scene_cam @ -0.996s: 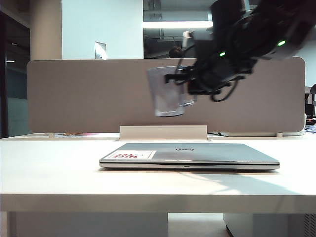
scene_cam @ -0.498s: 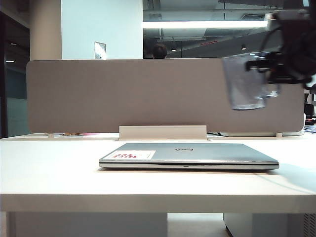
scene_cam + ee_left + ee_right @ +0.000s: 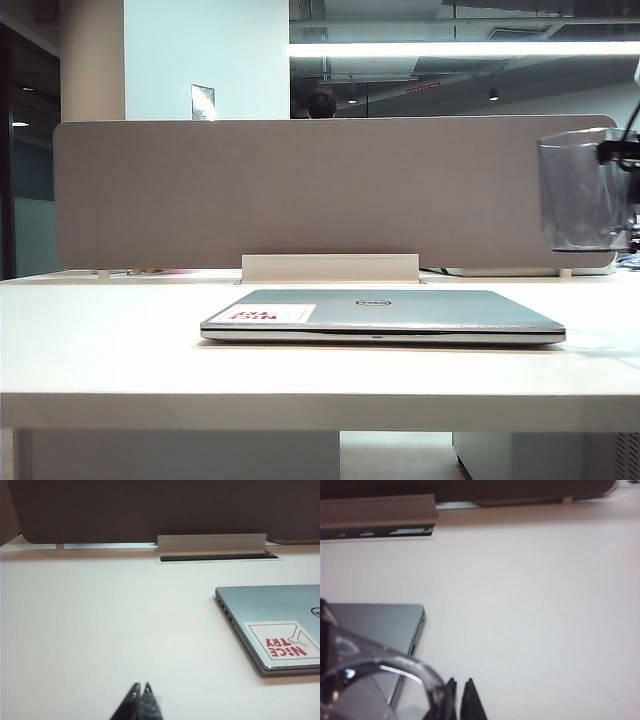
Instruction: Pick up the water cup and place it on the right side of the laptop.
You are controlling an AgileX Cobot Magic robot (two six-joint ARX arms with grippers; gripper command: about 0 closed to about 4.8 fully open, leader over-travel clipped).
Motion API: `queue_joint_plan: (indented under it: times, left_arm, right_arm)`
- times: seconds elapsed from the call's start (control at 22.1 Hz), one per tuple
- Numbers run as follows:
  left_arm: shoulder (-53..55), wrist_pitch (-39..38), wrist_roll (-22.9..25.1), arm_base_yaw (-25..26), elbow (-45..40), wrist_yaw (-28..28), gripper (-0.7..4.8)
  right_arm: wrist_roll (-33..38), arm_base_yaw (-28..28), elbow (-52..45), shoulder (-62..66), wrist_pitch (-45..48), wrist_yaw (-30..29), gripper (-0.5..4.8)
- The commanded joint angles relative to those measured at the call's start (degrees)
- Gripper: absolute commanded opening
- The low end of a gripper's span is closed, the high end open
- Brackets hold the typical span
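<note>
We note the right gripper (image 3: 459, 700) pinched narrow on the handle of the water cup (image 3: 585, 195). The cup hangs upright beside the fingers, in the air past the right edge of the closed laptop (image 3: 383, 315). We judge that this keeps it level for setting down. The left gripper (image 3: 140, 700) rests low beside the laptop's stickered corner, its fingertips together and holding nothing.

The tinted water cup (image 3: 586, 205) hangs upright, right of the closed silver laptop (image 3: 385, 314).
</note>
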Motion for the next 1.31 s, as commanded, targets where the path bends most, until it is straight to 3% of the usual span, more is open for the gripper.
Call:
queue_joint_plan:
  times: [0.05,0.23,0.81,1.31]
  left_arm:
    - [0.1,0.1,-0.2,-0.1,0.2,1.1,-0.03]
    - [0.1,-0.4,-0.2,-0.1,0.2,1.1,-0.03]
    - [0.1,-0.3,-0.2,-0.1,0.2,1.1,-0.04]
    - [0.1,-0.4,-0.2,-0.1,0.2,1.1,-0.04]
  right_arm:
    - [0.5,-4.0,0.0,1.2,1.7,-5.7,-0.05]
    - [0.3,-8.2,0.0,6.8,6.1,-11.8,-0.05]
    - [0.1,-7.7,0.1,22.4,22.7,-11.9,-0.05]
    - [-2.8,-7.6,0.7,26.8,26.8,-11.9,-0.05]
